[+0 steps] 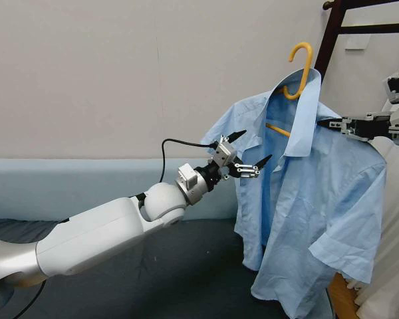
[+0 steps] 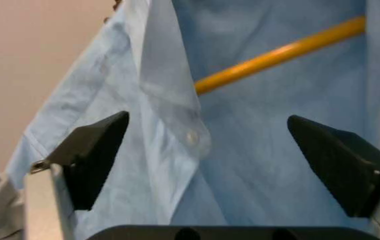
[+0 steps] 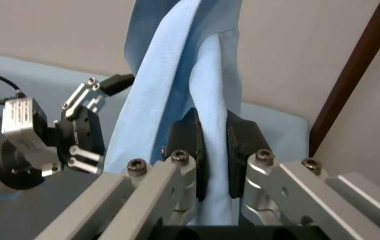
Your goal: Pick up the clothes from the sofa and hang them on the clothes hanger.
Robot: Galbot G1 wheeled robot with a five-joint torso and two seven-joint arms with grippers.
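A light blue shirt (image 1: pixel 306 199) hangs on a yellow hanger (image 1: pixel 300 63), whose hook stands free in front of the wall. My right gripper (image 1: pixel 327 123) is shut on the shirt's shoulder fabric; the right wrist view shows the cloth pinched between its fingers (image 3: pixel 193 145). My left gripper (image 1: pixel 255 146) is open just in front of the shirt's front edge, below the collar. In the left wrist view the collar and button placket (image 2: pixel 183 125) lie between the spread fingers (image 2: pixel 93 155), with the hanger bar (image 2: pixel 277 55) behind.
A dark wooden rack (image 1: pixel 332 33) stands at the upper right, behind the shirt. The pale blue sofa back (image 1: pixel 53 186) and dark seat (image 1: pixel 186 266) lie below my left arm. White cloth (image 1: pixel 396 239) hangs at the right edge.
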